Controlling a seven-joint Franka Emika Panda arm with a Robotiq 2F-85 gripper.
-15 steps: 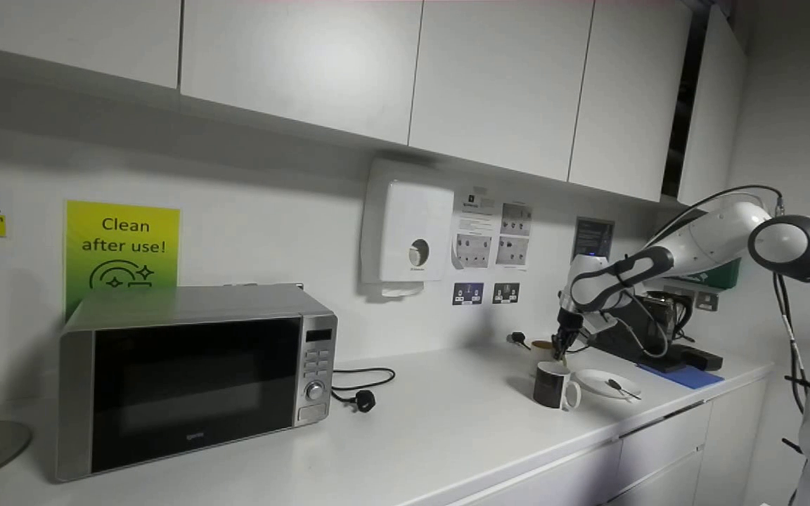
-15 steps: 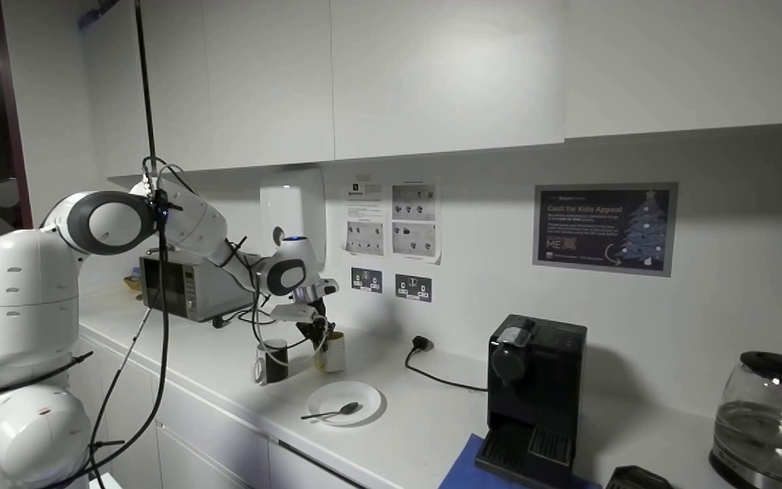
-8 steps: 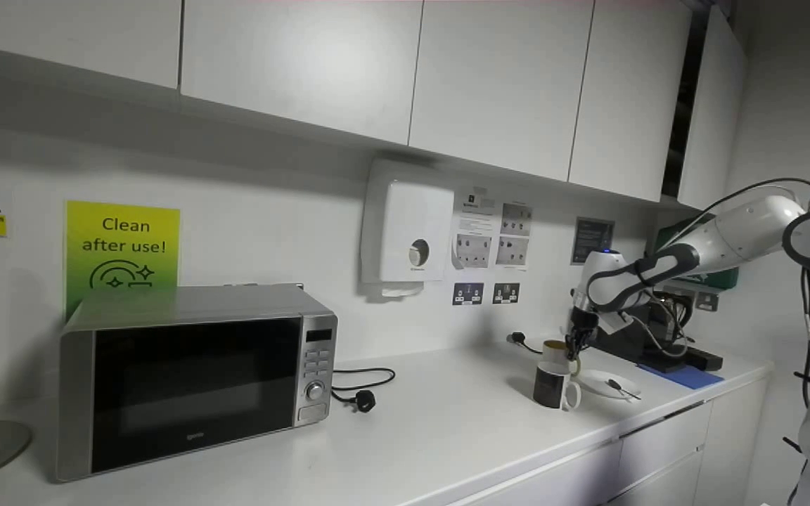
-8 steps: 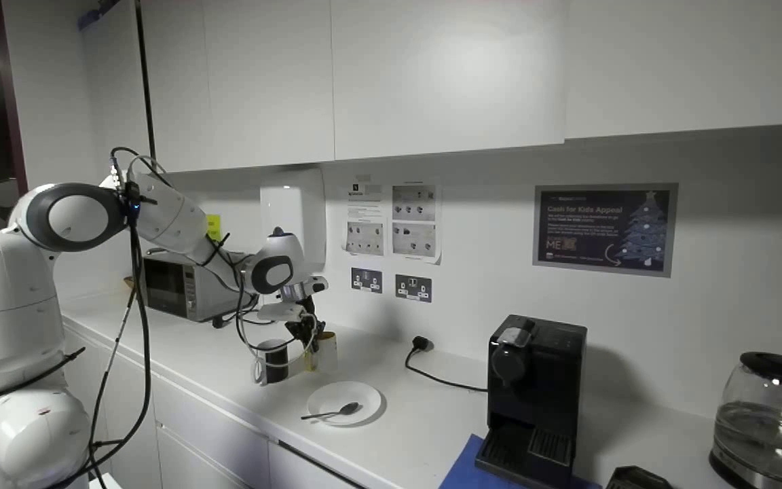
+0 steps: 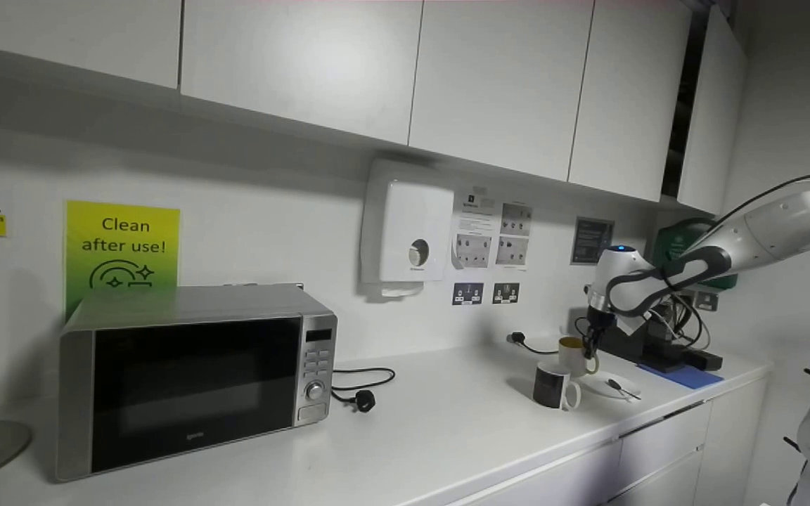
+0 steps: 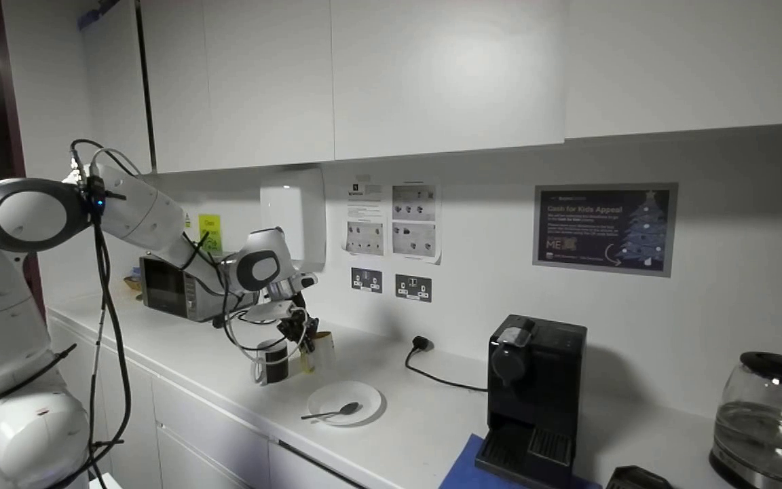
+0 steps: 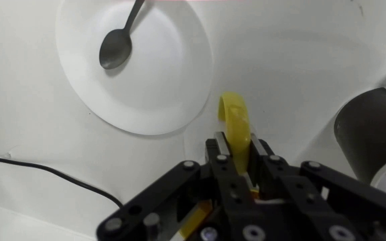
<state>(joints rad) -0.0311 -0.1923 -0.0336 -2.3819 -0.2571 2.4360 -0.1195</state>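
My gripper [image 7: 237,142] is shut on the yellow handle [image 7: 238,124] of a white mug with a yellow inside. The mug shows in both exterior views [image 5: 572,357] [image 6: 324,350], with the gripper [image 5: 590,344] at its handle side. It looks upright; I cannot tell whether its base touches the counter. In the wrist view most of the mug is hidden behind the gripper. A black-and-white mug [image 5: 549,388] stands close beside it and shows at the right of the wrist view [image 7: 370,130]. A white plate [image 7: 166,77] with a dark spoon [image 7: 115,49] lies near the handle.
A black coffee machine [image 6: 533,394] stands on a blue mat [image 6: 466,468], with a glass kettle [image 6: 764,428] beyond it. A microwave [image 5: 197,390] stands farther along the counter. A black cable [image 6: 442,380] runs along the wall. Cabinets [image 5: 503,84] hang above.
The arm has drawn back, and the held mug has moved with the gripper, rightward towards the plate in one view and slightly leftward in another. The black-and-white mug, plate and spoon have not moved.
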